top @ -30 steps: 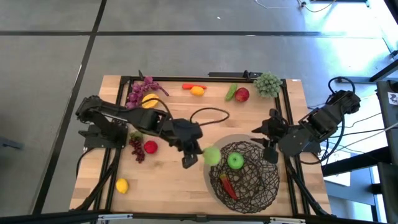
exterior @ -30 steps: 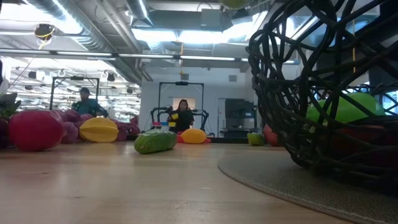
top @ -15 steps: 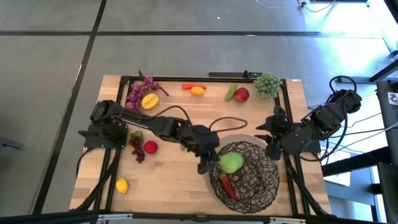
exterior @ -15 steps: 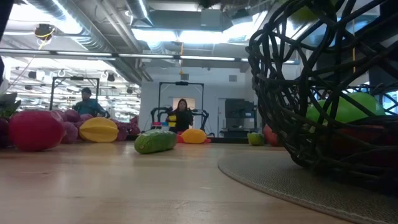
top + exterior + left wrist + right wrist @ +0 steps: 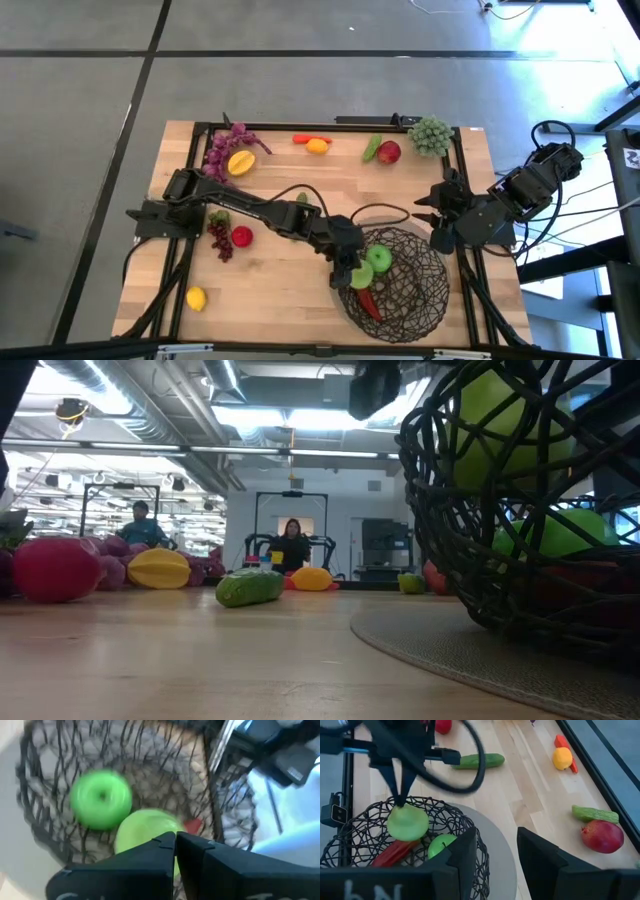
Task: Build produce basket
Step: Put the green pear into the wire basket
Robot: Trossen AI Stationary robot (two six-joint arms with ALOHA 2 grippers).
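The basket of dark woven twigs stands on a round grey mat at the table's near right. It holds a bright green apple and a red chili. My left gripper reaches over the basket's left rim, shut on a pale green apple. The apple also shows in the right wrist view and the low view. My right gripper is open and empty, just right of the basket. My left gripper holds the pale green apple by a thin part at its top, pinched between the two fingertips. The fingers come from above, pointing down into the basket. The apple hangs below them, inside the basket and above the bright green apple and the chili.
A cucumber lies left of the basket. Red grapes, a red apple and a lemon lie at the left. Purple grapes, a lemon, green grapes and other produce line the far edge.
My left gripper has gone toward the table's right edge and down, staying shut. It has carried the pale green apple from outside the basket's left rim, over the rim, into the basket.
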